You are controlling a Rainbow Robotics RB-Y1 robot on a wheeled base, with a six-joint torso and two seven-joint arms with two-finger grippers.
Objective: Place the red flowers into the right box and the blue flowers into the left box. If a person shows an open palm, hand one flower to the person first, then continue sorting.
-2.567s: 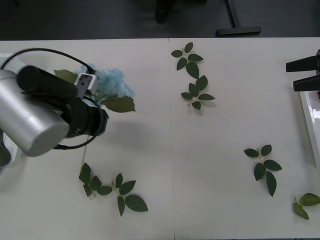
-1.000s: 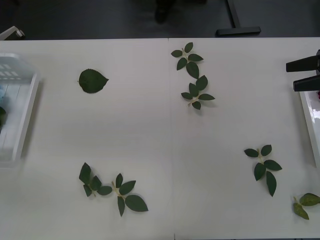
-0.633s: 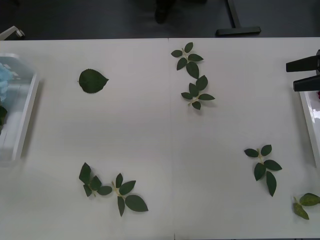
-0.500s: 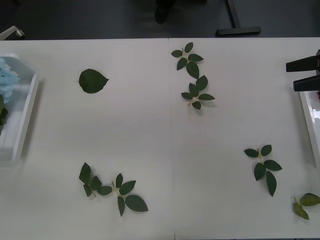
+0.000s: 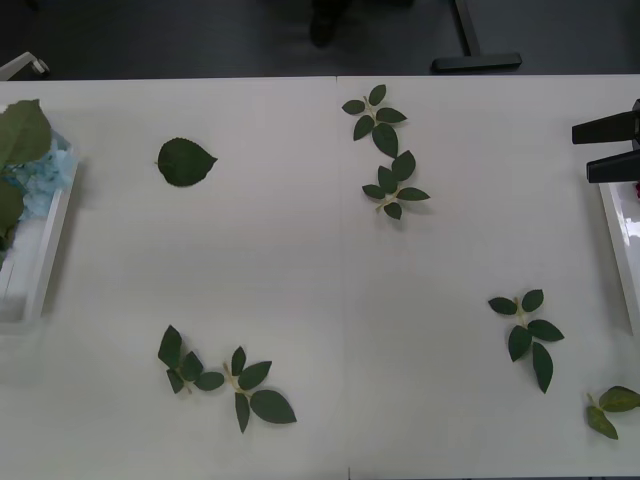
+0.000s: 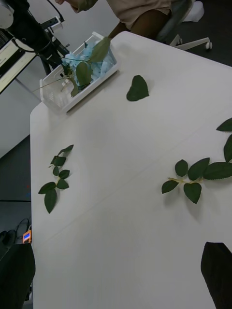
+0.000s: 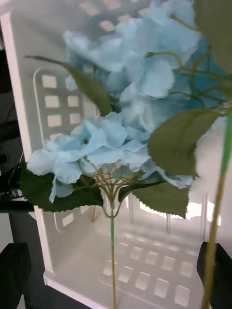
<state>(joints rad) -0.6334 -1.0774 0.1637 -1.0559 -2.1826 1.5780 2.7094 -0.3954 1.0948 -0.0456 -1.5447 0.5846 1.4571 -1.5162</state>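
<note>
Fluffy blue flowers (image 7: 121, 111) fill ribbed left box (image 7: 145, 270)

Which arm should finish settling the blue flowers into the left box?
Left, likely. The left gripper, open, hangs right over the blue flowers in the left box; the right gripper, also open, sits across the table by the right box.

Blue flowers (image 5: 40, 180) fill the left box (image 5: 45, 250) (leaf atop); right tool (image 5: 612, 150) parked.

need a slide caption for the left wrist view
Left claw open over the left box, pale blue flowers lying inside it on long green stems.
</note>
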